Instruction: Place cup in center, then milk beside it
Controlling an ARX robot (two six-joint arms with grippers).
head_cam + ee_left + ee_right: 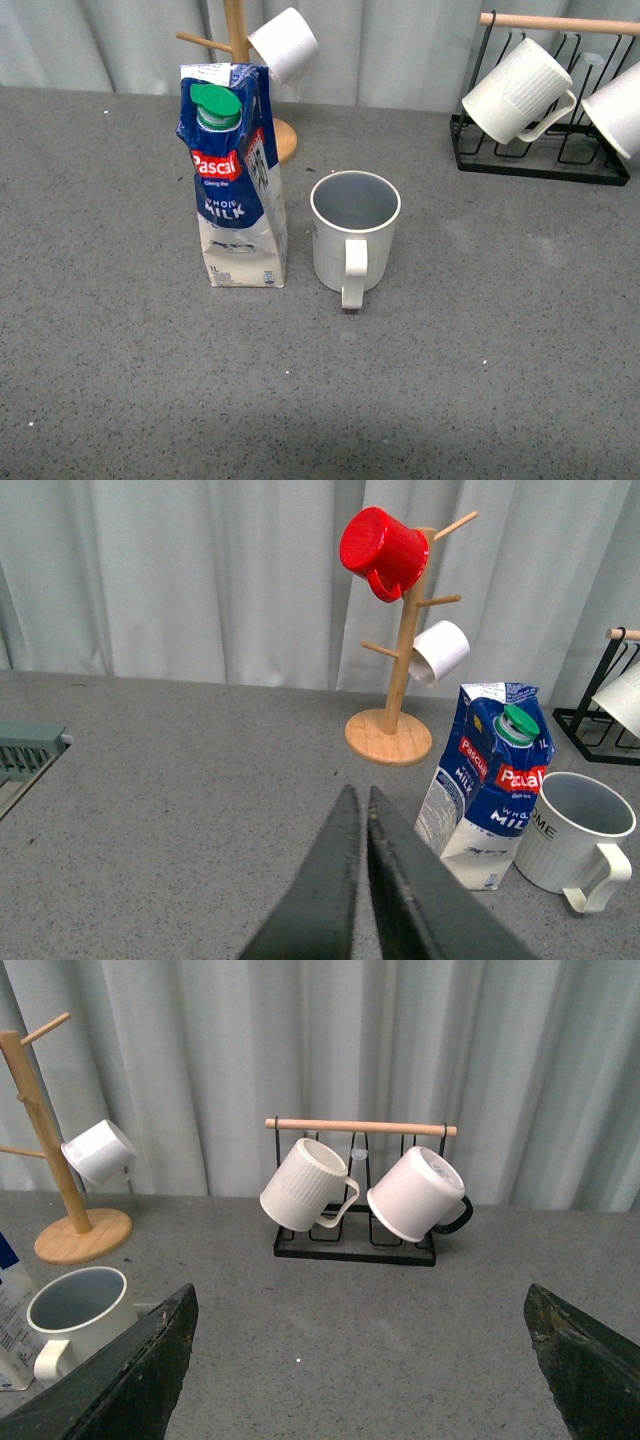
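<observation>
The cup (353, 236), cream-white and smooth with a grey-blue inside, stands upright near the middle of the grey table, handle toward me. It also shows in the left wrist view (573, 835) with dark lettering, and in the right wrist view (78, 1313). The milk (233, 176), a blue-and-white carton with a green cap, stands upright just left of the cup; it also shows in the left wrist view (487, 781). Neither gripper shows in the front view. My left gripper (358, 800) is shut and empty, away from the milk. My right gripper (362, 1305) is wide open and empty above bare table.
A wooden mug tree (243, 60) with a small white cup (284, 43) stands behind the milk; a red mug (382, 552) hangs on it. A black wire rack (535, 150) at the back right holds white mugs (515, 92). A grey tray edge (25, 755) lies far left.
</observation>
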